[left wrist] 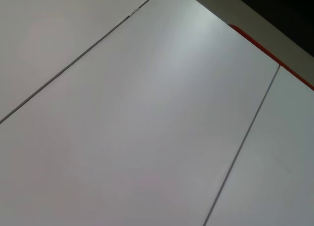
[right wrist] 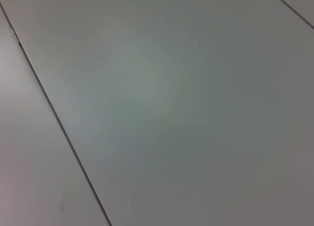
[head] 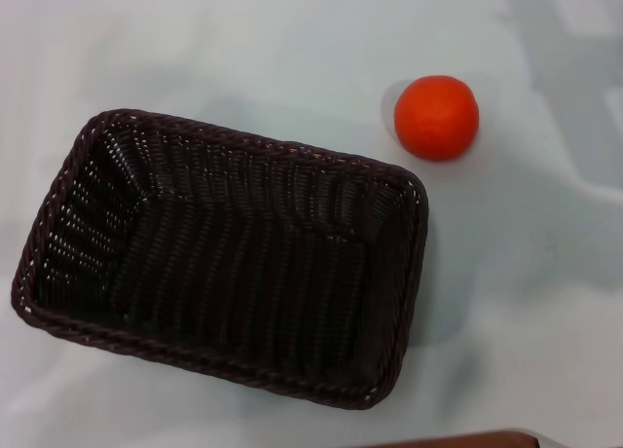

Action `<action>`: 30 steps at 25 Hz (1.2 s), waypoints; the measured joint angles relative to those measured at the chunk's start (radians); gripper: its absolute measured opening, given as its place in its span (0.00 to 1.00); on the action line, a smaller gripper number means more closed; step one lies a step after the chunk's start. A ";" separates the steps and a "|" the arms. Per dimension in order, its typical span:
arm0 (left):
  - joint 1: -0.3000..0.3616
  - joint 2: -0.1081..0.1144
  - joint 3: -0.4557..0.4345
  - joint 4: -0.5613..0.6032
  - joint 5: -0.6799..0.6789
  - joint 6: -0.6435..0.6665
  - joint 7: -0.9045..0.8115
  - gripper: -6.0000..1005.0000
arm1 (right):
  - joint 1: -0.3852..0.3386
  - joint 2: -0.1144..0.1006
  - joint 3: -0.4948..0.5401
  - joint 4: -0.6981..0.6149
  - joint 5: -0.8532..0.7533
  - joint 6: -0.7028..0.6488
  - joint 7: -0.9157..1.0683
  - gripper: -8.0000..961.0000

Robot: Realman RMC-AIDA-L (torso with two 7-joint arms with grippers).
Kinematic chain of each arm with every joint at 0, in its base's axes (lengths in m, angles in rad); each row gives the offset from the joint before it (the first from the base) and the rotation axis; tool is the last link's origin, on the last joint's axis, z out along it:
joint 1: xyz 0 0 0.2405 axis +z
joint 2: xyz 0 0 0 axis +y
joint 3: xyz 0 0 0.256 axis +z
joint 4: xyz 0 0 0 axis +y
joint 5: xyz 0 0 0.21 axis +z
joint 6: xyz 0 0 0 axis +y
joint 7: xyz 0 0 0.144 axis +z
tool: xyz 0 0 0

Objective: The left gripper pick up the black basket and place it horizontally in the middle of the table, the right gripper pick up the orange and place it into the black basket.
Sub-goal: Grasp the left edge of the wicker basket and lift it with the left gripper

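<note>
The black basket [head: 224,258] is a large dark woven rectangle lying open side up on the pale table [head: 526,302], left of centre in the head view, turned slightly askew. It is empty. The orange [head: 436,117] is a small round red-orange fruit on the table just beyond the basket's far right corner, apart from it. Neither gripper shows in any view. The right wrist view shows only plain pale panels with thin seams.
A brown edge [head: 458,440] shows at the bottom of the head view. The left wrist view shows a red strip [left wrist: 270,56] along a panel edge with a dark area beyond it.
</note>
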 joint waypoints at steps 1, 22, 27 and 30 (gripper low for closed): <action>-0.002 0.001 0.007 -0.002 0.000 -0.001 0.000 0.90 | 0.000 0.000 0.000 0.000 0.001 0.000 0.000 0.86; 0.037 0.126 0.237 -0.521 0.381 0.125 -0.553 0.83 | -0.005 0.000 0.004 0.000 0.002 0.004 0.013 0.86; 0.032 0.153 0.236 -0.806 0.644 0.135 -0.837 0.76 | -0.007 0.000 0.006 0.000 0.002 -0.006 0.014 0.86; 0.016 0.148 0.236 -0.969 0.815 0.138 -0.975 0.75 | -0.007 0.000 0.006 0.000 0.002 -0.015 0.014 0.86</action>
